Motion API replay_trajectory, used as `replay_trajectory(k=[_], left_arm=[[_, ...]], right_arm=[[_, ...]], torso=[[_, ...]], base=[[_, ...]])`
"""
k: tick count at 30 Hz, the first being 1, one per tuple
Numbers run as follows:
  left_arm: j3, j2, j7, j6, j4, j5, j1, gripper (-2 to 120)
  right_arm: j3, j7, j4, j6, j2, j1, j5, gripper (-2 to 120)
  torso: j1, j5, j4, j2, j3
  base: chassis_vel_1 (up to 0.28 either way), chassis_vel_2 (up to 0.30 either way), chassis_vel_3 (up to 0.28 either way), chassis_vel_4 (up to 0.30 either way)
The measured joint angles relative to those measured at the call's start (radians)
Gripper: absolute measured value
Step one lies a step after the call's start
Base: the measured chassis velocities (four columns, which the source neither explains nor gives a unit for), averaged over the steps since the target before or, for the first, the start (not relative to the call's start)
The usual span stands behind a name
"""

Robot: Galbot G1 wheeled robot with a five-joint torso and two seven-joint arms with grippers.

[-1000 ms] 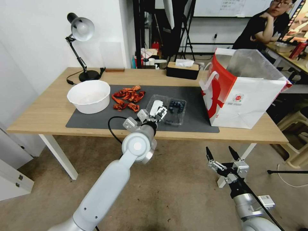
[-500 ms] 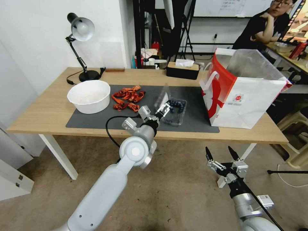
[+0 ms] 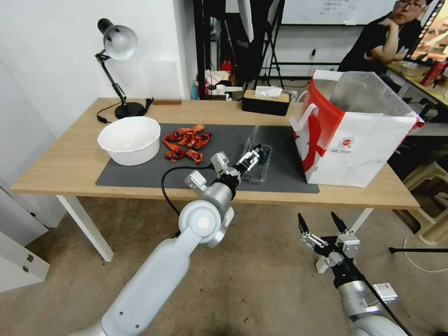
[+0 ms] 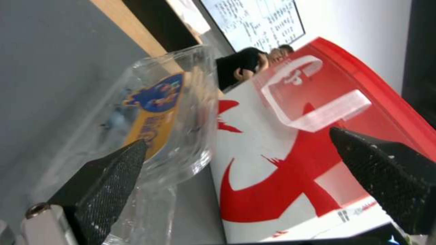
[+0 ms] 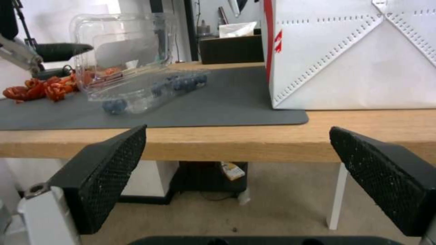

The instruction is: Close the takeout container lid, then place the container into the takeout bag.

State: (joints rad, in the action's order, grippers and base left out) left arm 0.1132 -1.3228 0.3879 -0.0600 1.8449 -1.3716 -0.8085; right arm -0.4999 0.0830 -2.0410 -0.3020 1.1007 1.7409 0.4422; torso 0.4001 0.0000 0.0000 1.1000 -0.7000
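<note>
The takeout container point(image 3: 259, 164) sits on the dark mat point(image 3: 140, 170), at nine o'clock from the takeout bag point(image 3: 354, 135) and near it. Its lid point(image 3: 251, 137) stands roughly upright. The left gripper point(image 3: 249, 158) is at the lid, fingers spread wide, one fingertip point(image 4: 120, 163) against the clear plastic, clamping nothing. The right gripper point(image 3: 321, 223) hangs wide open below the table edge point(image 5: 227, 143), at five o'clock from the container.

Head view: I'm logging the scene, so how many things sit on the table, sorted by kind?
Clear plastic clamshell container of blueberries: 1
Large white and red paper bag: 1
Round white bowl: 1
Black desk lamp: 1
Black tissue box: 1
Pile of red shells: 1
Dark grey mat: 1
Clear panel on a brown wooden base: 1
Total: 8
</note>
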Motion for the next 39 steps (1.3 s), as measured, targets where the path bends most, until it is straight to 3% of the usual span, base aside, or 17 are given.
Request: replay_trajectory(k=[5, 10, 17, 24, 28, 29, 32, 34, 39], left_arm=[[0.022, -0.004, 0.003, -0.035, -0.018, -0.031, 0.03, 100], [0.036, -0.021, 0.036, -0.057, -0.041, -0.069, 0.057, 89], [0.052, -0.051, 0.162, -0.102, -0.082, -0.081, 0.086, 62], [0.055, -0.043, 0.227, -0.145, -0.082, -0.07, 0.089, 39], [0.056, -0.035, 0.257, -0.164, -0.071, -0.067, 0.089, 25], [0.056, -0.033, 0.271, -0.169, -0.069, -0.067, 0.088, 17], [0.055, -0.032, 0.28, -0.173, -0.069, -0.066, 0.088, 10], [0.053, -0.029, 0.288, -0.173, -0.069, -0.063, 0.086, 0], [0.052, -0.027, 0.295, -0.175, -0.069, -0.06, 0.083, 0]], right_arm=[[-0.008, 0.0, -0.001, 0.0, 0.0, 0.005, -0.001, 100], [-0.009, 0.0, -0.001, 0.0, 0.004, 0.007, -0.001, 100], [-0.009, -0.016, -0.015, 0.001, 0.006, 0.007, 0.012, 100], [-0.02, -0.073, -0.033, 0.017, -0.015, -0.021, 0.088, 100], [-0.034, -0.118, -0.044, 0.05, -0.043, -0.067, 0.194, 100], [-0.041, -0.134, -0.054, 0.081, -0.065, -0.1, 0.277, 100], [-0.045, -0.137, -0.062, 0.118, -0.091, -0.144, 0.379, 100], [-0.045, -0.112, -0.066, 0.189, -0.134, -0.226, 0.567, 100], [-0.034, -0.05, -0.065, 0.272, -0.167, -0.312, 0.76, 100]], torso=[[0.0, 0.0, 0.0, 0.0, 0.0], [0.0, 0.0, 0.0, 0.0, 0.0], [0.0, 0.0, -0.0001, 0.0, 0.0], [0.0, 0.0, -0.0001, 0.0, 0.0], [0.0, 0.0001, -0.0001, 0.0, 0.0], [0.0, 0.0, -0.0001, 0.0, 0.0], [0.0, 0.0, -0.0001, 0.0, 0.0], [0.0, -0.0001, 0.0001, 0.0, 0.0], [0.0, -0.0001, 0.0001, 0.0, 0.0]], base=[[0.0, 0.0, 0.0, 0.0], [0.0, 0.0, 0.0, 0.0], [0.0, 0.0, 0.0, 0.0], [0.0, 0.0, 0.0, 0.0], [0.0, 0.0, 0.0, 0.0], [0.0, 0.0, 0.0, 0.0], [0.0, 0.0, 0.0, 0.0], [0.0, 0.0, 0.0, 0.0], [0.0, 0.0, 0.0, 0.0]])
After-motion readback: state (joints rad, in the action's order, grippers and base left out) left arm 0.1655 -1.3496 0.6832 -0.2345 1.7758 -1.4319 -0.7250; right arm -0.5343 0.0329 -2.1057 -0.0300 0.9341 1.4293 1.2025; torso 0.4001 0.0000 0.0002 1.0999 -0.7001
